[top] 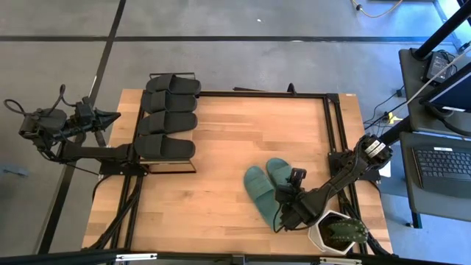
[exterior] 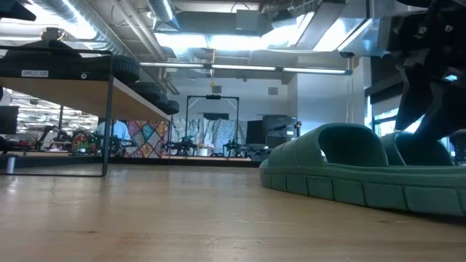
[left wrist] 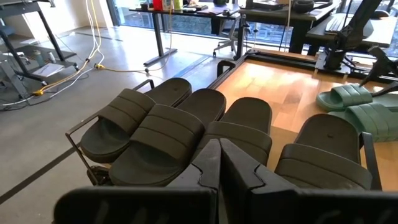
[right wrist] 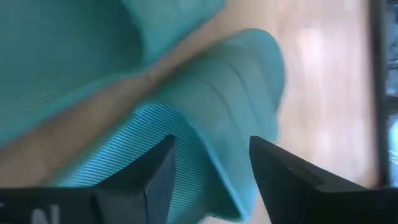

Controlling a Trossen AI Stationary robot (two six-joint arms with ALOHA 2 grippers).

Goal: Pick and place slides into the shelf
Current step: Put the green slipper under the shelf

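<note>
Several black slides (top: 171, 118) lie side by side on the shelf (exterior: 65, 91) at the table's far left. Two teal-green slides (top: 259, 190) rest soles down on the tabletop, right of the middle; they also show in the low view (exterior: 342, 171). My right gripper (right wrist: 211, 168) is open and slants down over the middle of the right one of them. One finger stands over the ribbed footbed, the other outside its rim. My left gripper (left wrist: 219, 149) is shut and waits in the air left of the shelf, touching nothing. My right gripper stands astride the rim of the teal-green slide (right wrist: 224, 143) beside its strap, slanting down from the table's right and near side. I cannot tell whether either finger touches the slide. The slide lies flat on the table.
A potted cactus in a white pot (top: 338, 234) stands at the near right corner, close beside my right arm. A black metal rail (top: 331, 125) runs along the table's far and right edges. Bare tabletop (top: 213, 162) lies between the shelf and the teal-green slides.
</note>
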